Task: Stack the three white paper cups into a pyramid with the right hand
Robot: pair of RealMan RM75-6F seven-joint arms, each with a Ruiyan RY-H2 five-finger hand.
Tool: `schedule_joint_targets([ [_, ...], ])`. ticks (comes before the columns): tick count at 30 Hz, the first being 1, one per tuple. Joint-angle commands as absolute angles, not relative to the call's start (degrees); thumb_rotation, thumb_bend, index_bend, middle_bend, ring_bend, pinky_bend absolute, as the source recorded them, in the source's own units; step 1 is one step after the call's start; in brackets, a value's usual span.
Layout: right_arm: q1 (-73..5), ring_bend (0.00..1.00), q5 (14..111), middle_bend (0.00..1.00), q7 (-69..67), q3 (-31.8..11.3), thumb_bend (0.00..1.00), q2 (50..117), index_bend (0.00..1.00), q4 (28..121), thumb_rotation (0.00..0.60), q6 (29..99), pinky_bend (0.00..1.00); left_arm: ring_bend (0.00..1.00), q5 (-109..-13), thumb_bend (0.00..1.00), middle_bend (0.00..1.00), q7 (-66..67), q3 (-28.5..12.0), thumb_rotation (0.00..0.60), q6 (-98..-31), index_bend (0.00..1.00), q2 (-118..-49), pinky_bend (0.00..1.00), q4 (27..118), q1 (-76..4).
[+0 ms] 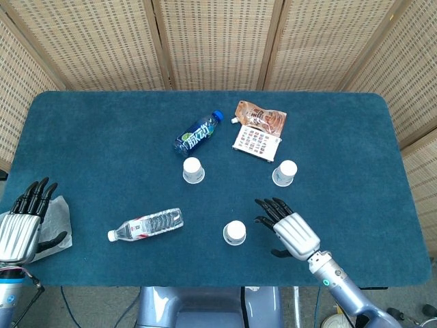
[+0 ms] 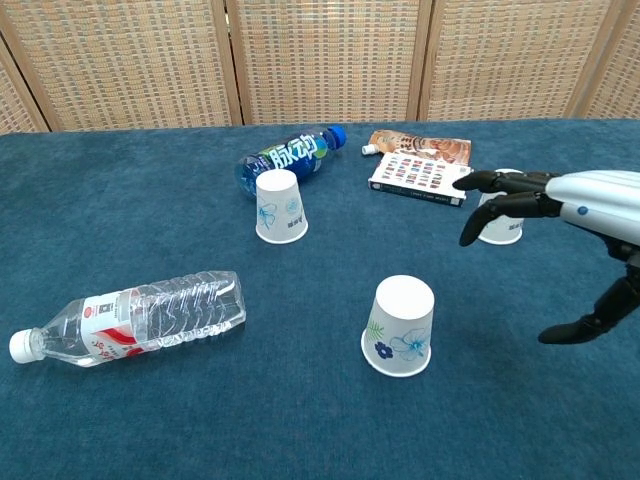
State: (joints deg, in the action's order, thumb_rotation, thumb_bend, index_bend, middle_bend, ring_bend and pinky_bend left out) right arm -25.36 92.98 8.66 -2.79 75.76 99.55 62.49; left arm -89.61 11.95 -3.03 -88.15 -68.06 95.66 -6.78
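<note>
Head view, right hand (image 1: 290, 229): fingers spread, holding nothing. It floats just to the 3 o'clock side of the near cup (image 1: 235, 232), not touching it.
Head view, cups: all three are upside down and apart. The left cup (image 1: 193, 170) is at 11 o'clock from the near cup. The right cup (image 1: 285, 173) is at 1 o'clock from it.
Head view, left hand (image 1: 24, 222): fingers spread, holding nothing. It sits over a white cloth (image 1: 60, 215) at the table's (image 1: 89, 137) 8 o'clock edge.
Chest view, right hand (image 2: 565, 215): dark fingertips (image 2: 478, 183) cover part of the right cup (image 2: 499, 231). I cannot tell if they touch it.
Chest view, cups: the near cup (image 2: 401, 326) and left cup (image 2: 280, 206) have blue flower prints.
Chest view, bottles: a clear bottle (image 2: 135, 318) with a red and white label lies on its side. A blue bottle (image 2: 287, 157) has big Chinese letters that I cannot read clearly.
Chest view, other things: a small box (image 2: 420, 177) with tiny colored squares, and a brown pouch (image 2: 420, 146) behind it. Their words are too small to read.
</note>
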Motion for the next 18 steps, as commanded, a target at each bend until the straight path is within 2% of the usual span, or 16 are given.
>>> schedule_joint_targets([
  [1, -26.53, 0.00, 91.36, 0.00, 10.72, -3.87, 0.16, 76.93, 0.30, 100.96, 0.600, 61.27, 0.11, 0.00, -89.55, 0.11, 0.00, 11.78, -3.03, 0.600, -88.04, 0.02, -68.04, 0.16, 95.65, -6.82],
  [18, -32.06, 0.00, 81.25, 0.00, 21.01, -7.06, 0.16, 82.30, 0.31, 103.26, 0.600, 55.33, 0.11, 0.00, -89.00, 0.11, 0.00, 10.62, -3.04, 0.600, -87.17, 0.02, -67.60, 0.16, 95.73, -7.07],
])
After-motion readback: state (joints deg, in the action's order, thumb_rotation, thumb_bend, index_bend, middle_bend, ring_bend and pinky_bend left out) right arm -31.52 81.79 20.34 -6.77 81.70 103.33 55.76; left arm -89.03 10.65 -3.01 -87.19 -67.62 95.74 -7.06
